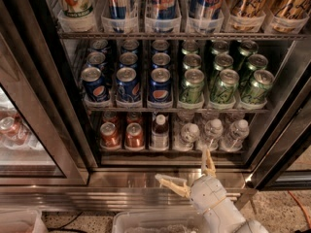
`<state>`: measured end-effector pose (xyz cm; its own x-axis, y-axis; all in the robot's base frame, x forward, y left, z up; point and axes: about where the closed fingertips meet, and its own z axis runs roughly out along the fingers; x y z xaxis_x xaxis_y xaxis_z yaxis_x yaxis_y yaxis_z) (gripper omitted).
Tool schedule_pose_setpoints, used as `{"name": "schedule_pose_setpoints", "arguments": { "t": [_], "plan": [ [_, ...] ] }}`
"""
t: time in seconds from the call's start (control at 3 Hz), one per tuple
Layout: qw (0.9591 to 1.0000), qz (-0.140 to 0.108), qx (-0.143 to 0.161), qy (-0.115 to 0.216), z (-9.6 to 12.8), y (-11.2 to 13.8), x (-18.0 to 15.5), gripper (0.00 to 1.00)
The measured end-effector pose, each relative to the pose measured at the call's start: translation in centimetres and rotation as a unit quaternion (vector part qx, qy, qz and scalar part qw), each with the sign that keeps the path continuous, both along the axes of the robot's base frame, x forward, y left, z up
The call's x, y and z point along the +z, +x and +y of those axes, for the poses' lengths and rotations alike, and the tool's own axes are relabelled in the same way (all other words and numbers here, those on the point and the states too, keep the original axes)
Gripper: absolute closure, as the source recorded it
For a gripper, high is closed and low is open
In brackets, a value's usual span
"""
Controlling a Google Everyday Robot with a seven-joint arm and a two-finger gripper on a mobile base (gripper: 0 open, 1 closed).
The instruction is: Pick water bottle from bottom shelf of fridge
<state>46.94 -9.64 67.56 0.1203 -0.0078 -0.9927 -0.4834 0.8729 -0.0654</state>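
The fridge (58, 106) stands open in front of me. On its bottom shelf (170, 152), three clear water bottles with white caps stand at the right: one (189, 133), a second (213, 129) and a third (239, 129). More bottles show dimly behind them. My gripper (182, 164) is below and in front of the shelf, over the steel base strip (121, 183). It is open and empty. One finger (209, 161) points up towards the middle bottle and the other (170, 182) points left.
A white-capped bottle of brown liquid (160, 131) and two copper cans (110, 134) fill the shelf's left lanes. Blue cans (127, 84) and green cans (221, 84) fill the rack above. A glass door (24, 130) is at the left. A clear bin (146, 222) sits below.
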Motion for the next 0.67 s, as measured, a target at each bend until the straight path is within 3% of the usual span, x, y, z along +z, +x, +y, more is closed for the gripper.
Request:
{"name": "schedule_pose_setpoints", "arguments": {
  "t": [0.67],
  "plan": [
    [0.9991,-0.01,-0.035,0.022,-0.8,1.4,-1.4,0.0]
  ]
}}
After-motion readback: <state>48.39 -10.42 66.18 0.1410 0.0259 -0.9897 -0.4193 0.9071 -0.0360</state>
